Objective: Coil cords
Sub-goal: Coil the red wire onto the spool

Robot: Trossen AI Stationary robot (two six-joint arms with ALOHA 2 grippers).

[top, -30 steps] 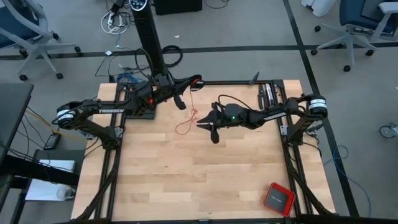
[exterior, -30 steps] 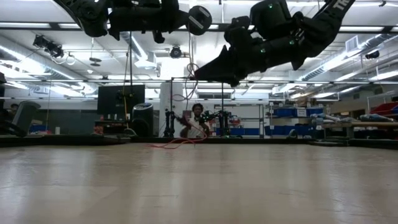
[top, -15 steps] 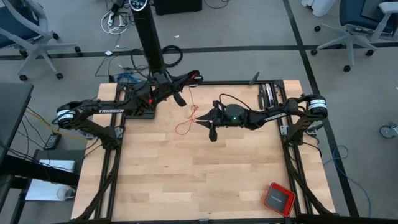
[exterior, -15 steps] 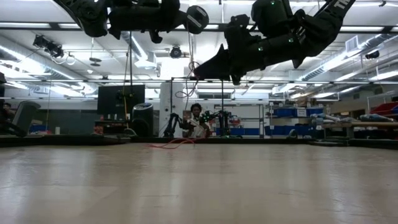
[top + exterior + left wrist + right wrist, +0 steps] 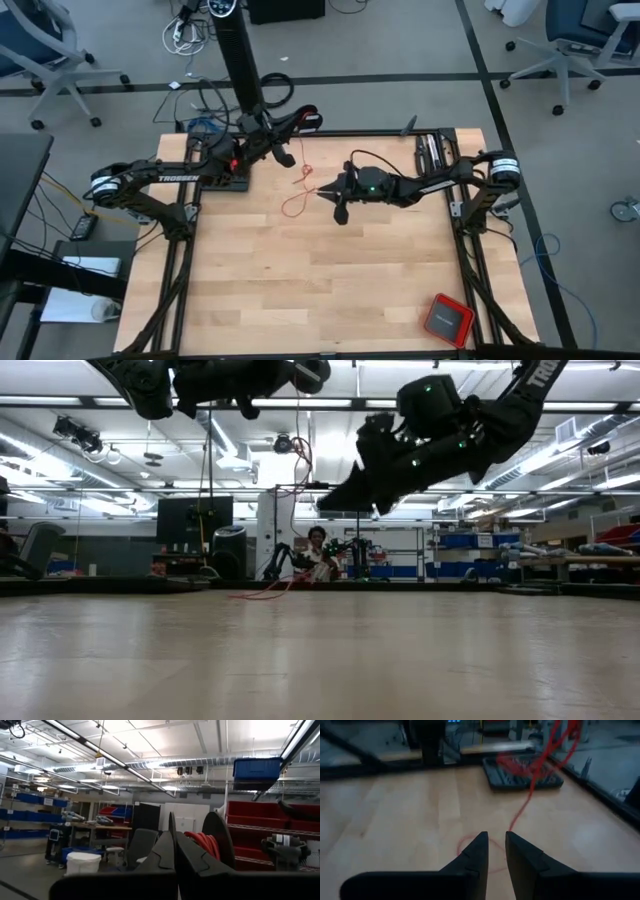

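The cord is thin and red. A loose loop of the cord [image 5: 294, 205] lies on the wooden table [image 5: 300, 290], and one strand [image 5: 305, 155] rises to my left gripper [image 5: 306, 118]. That gripper is shut and raised over the table's far edge, tipped upward. In the left wrist view, red turns of cord [image 5: 200, 842] sit beside its fingers next to a dark round disc [image 5: 219, 832]. My right gripper [image 5: 322, 192] hovers over the loop [image 5: 470, 845], pointing toward the table's left. Its fingers stand a little apart with nothing between them. My left gripper carries the cord at its free end, where red turns [image 5: 196, 840] lie against the outer side of one finger [image 5: 187, 857]. Whether a strand is pinched between the shut fingers is hidden. The strand [image 5: 297, 455] hangs slack below it to the table. My right gripper has the strand [image 5: 516, 820] passing close by one fingertip [image 5: 512, 840]; I cannot tell whether they touch.
A red square box with a dark top [image 5: 448, 318] lies at the table's near right corner. A dark grid-like pad [image 5: 525, 775] sits at the far left corner. A black post [image 5: 240, 60] stands behind the far edge. A person [image 5: 318, 555] sits in the room beyond.
My left gripper has tipped upward, and its tip has gone toward the table's far edge and higher, drawing the hanging strand up with it. My right gripper has sunk a little and tipped further down over the loop. The loop has stayed on the table.
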